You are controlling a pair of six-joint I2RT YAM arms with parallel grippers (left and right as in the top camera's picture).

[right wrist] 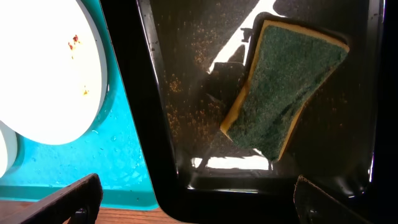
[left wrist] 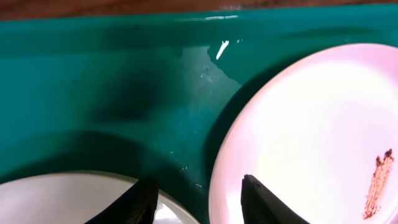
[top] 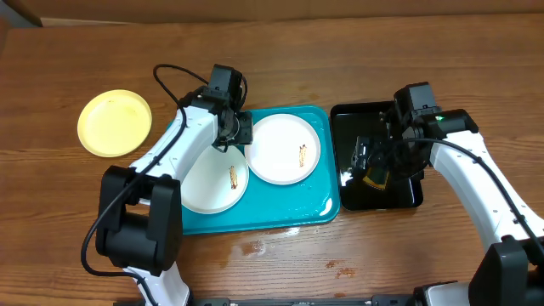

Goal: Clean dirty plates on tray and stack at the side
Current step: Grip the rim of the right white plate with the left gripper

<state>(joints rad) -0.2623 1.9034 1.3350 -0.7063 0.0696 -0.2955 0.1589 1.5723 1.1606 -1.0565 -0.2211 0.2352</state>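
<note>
**Station status: two plates on the tray, one off it**

We use the turquoise tray point(top: 289, 219) as the reference for every position below.

1. Plates. The right white plate point(top: 280, 144) lies on the right half of the tray, towards the far rim. It carries a brown smear near its right side. The left white plate point(top: 208, 185) lies on the left half of the tray, towards the near rim, and also has a brown smear. The two rims sit very close together, and we cannot tell whether they touch. The yellow plate point(top: 115, 124) lies off the tray on the wooden table point(top: 476, 51), well apart from the tray's left rim.

2. Left gripper point(left wrist: 199, 202). It hangs low over the tray, above the narrow strip between the two white plates. Its fingers are spread apart and grip nothing.

3. Right gripper point(right wrist: 199, 205). It hovers over the black tray point(top: 399, 195), which stands just beside the turquoise tray's right rim. The fingers are spread wide and hold nothing. A green-and-yellow sponge point(right wrist: 286, 93) lies on the black tray floor, clear of both fingers.

4. Surface condition. We note wet patches on the tray floor.
</note>
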